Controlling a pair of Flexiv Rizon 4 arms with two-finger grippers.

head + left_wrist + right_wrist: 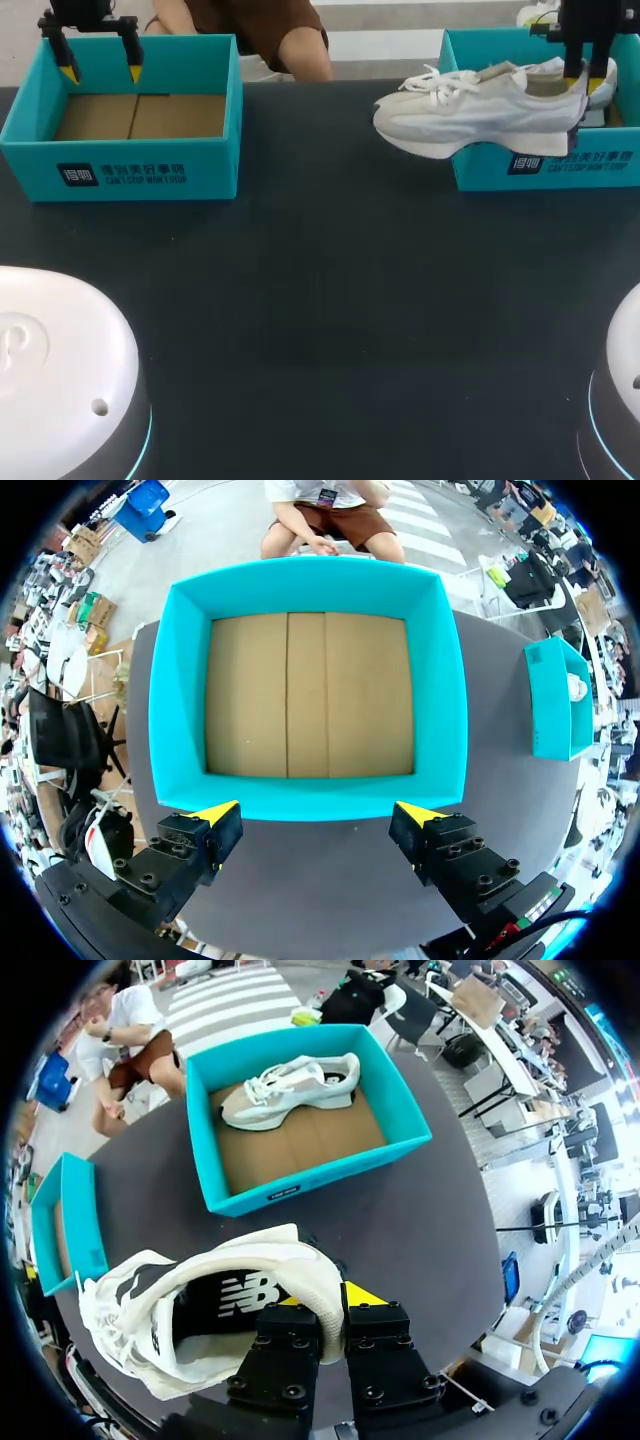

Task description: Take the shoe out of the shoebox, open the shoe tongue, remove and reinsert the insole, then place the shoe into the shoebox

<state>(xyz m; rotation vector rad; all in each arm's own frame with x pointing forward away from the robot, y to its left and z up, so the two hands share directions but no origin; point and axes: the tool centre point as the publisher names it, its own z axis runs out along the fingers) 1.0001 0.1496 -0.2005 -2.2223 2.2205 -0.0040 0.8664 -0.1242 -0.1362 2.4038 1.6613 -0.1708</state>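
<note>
My right gripper pinches only the heel collar of the white laced fabric sneaker; the toe's weight could pivot it loose. My left gripper fingers are spread, empty.

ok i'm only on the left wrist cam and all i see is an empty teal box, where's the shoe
observer: The right gripper is shut on the heel of a white shoe, held in the air outside the other teal shoebox.
operator: anything left in that box
observer: Yes, a second white shoe lies in it.
operator: insole out yet
observer: No, a dark insole sits inside the held shoe.
</note>
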